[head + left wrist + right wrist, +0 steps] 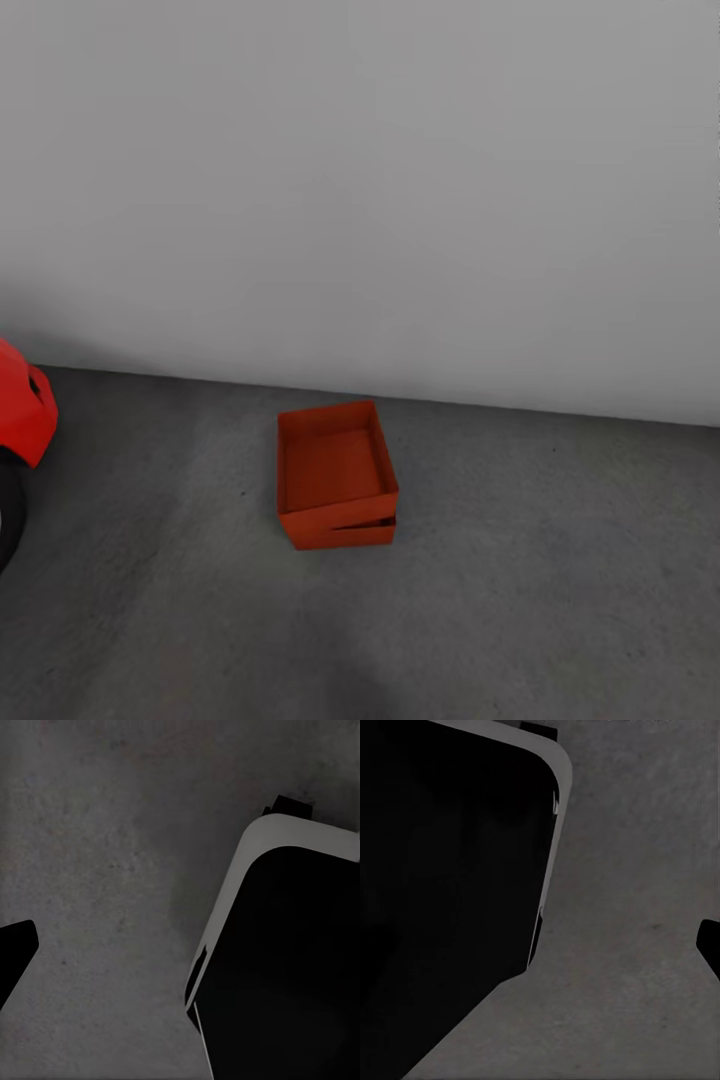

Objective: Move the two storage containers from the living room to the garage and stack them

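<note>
Containers, stacked one on the other slightly askew, sit on the garage floor near the white wall, right of the red car. Thin stiff walls suggest light handling, best held by opposite rims. Both grippers are open and empty.

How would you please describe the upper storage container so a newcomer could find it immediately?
Start at the plain white wall and look down to the dark grey concrete-like floor just before it. The open orange-red rectangular upper container sits there, stacked slightly askew on its identical twin, right of the red car.
</note>
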Motion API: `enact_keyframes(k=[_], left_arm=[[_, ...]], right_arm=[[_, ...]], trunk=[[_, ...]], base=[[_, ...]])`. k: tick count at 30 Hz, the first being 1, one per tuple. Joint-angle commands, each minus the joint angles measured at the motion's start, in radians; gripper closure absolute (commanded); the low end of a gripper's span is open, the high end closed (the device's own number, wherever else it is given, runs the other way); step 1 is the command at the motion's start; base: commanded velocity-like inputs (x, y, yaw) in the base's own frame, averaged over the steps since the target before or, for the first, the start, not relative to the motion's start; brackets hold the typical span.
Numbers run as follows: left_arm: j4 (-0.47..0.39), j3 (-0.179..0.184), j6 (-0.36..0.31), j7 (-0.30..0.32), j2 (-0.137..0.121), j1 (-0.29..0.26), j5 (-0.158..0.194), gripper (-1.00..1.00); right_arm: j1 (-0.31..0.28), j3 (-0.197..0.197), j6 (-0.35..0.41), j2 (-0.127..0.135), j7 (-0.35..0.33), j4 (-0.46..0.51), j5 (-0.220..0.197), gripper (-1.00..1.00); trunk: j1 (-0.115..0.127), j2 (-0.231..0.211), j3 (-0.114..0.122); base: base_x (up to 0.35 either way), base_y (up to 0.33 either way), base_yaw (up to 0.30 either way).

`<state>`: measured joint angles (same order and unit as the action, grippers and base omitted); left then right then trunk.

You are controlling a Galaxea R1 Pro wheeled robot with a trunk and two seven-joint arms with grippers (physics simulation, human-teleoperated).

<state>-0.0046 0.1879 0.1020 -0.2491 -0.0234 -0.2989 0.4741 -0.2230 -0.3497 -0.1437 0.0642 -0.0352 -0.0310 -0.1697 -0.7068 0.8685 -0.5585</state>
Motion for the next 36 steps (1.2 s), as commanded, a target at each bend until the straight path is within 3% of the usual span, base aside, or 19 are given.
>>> enact_keyframes(k=[1,36], left_arm=[[0.000,0.008,0.002,-0.002,0.000,0.000,0.009,-1.00],[0.000,0.008,0.002,-0.002,-0.001,0.000,0.008,-1.00]], right_arm=[[-0.001,-0.008,-0.007,0.000,-0.004,-0.003,-0.011,-1.00],[0.030,-0.005,-0.057,0.005,0.003,-0.003,-0.016,-1.00]], trunk=[[0.000,0.001,0.001],[0.000,0.001,0.057]], base=[[0.000,0.000,0.000],[0.000,0.000,0.000]])
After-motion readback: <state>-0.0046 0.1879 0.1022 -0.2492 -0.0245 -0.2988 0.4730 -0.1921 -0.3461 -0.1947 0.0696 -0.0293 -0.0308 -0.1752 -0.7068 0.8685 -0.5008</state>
